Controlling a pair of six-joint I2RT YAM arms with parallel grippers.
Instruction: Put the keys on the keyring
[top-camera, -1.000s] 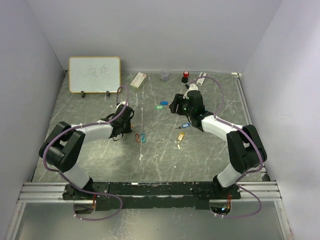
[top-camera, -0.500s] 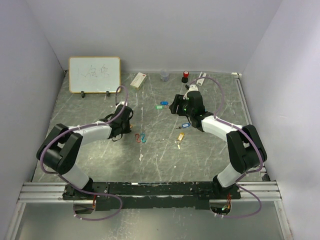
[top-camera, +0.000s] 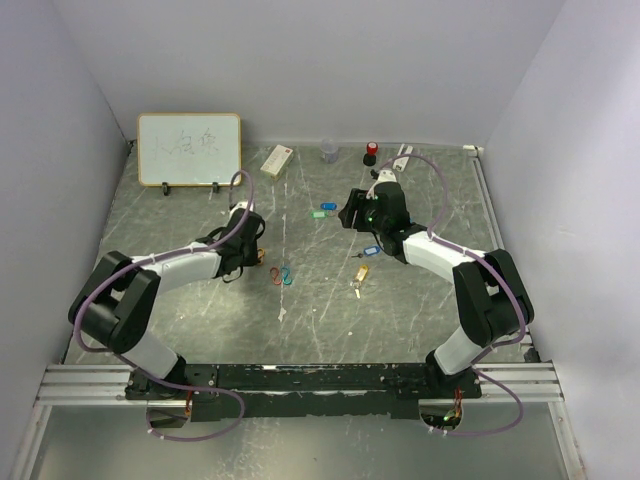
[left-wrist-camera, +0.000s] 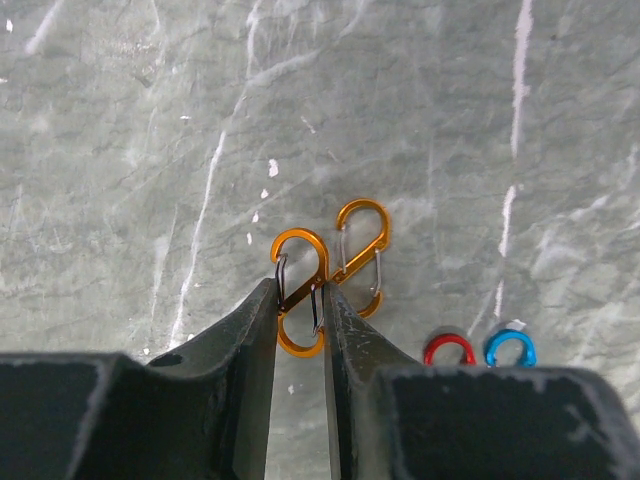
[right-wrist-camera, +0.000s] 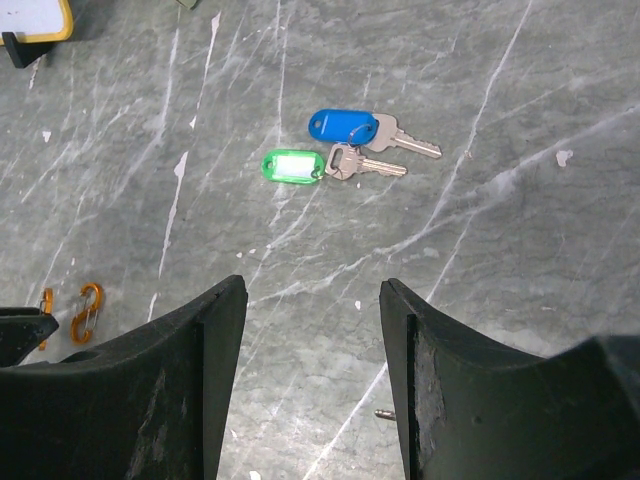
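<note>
My left gripper (left-wrist-camera: 300, 290) is slightly open around the keyring, an orange S-shaped carabiner clip (left-wrist-camera: 300, 268) lying on the table; its lower loop sits between the fingers. A second orange clip (left-wrist-camera: 361, 255) touches it on the right. From above, the left gripper (top-camera: 260, 254) is left of centre. My right gripper (right-wrist-camera: 313, 290) hangs open and empty above the table, short of two keys: one with a blue tag (right-wrist-camera: 343, 125), one with a green tag (right-wrist-camera: 293, 165). Two more keys lie under the right arm, with a blue tag (top-camera: 370, 251) and a yellow-gold tag (top-camera: 361, 272).
A red clip (left-wrist-camera: 449, 350) and a blue clip (left-wrist-camera: 510, 348) lie just right of my left fingers. At the back stand a whiteboard (top-camera: 189, 149), a white box (top-camera: 276, 160), a clear cup (top-camera: 329, 151) and a red-capped item (top-camera: 371, 150).
The left arm's elbow has swung left while its jaws narrowed a little around the orange clip. The right arm has not moved.
</note>
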